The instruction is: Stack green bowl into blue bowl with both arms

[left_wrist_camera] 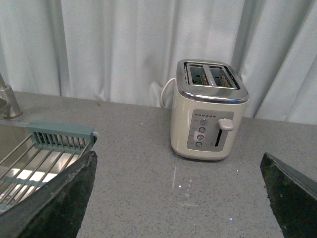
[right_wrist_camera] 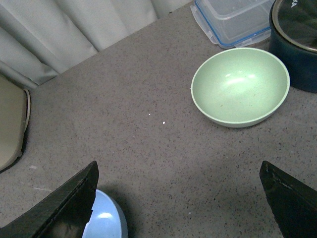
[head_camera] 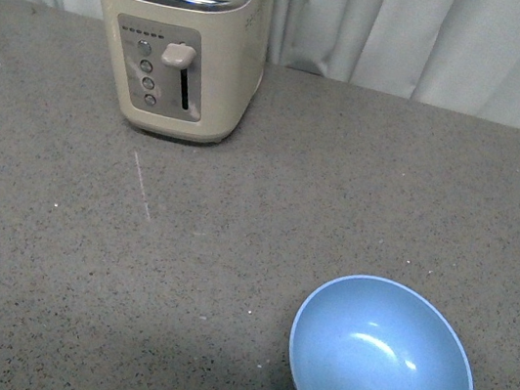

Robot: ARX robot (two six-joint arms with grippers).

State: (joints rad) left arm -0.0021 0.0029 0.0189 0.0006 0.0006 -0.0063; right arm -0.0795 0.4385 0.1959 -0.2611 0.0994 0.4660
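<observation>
On the grey counter (head_camera: 31,268), front view, the blue bowl (head_camera: 381,365) sits upright at near right, well apart from the cream toaster (head_camera: 181,39).

Left wrist view: the left gripper (left_wrist_camera: 178,163) is spread wide and empty, facing the toaster.

Right wrist view: the right gripper (right_wrist_camera: 178,171) is spread wide and empty. The green bowl (right_wrist_camera: 240,87) stands just beside a clear lidded container (right_wrist_camera: 233,20) and a dark pot (right_wrist_camera: 297,44).

Desk (head_camera: 340,188): grey speckled stone, one faint white scratch
Backdrop: white pleated curtain (left_wrist_camera: 114,49) along the far edge
Sink (left_wrist_camera: 11,135): steel, sunk into the desk, wire rack (left_wrist_camera: 25,168) inside
</observation>
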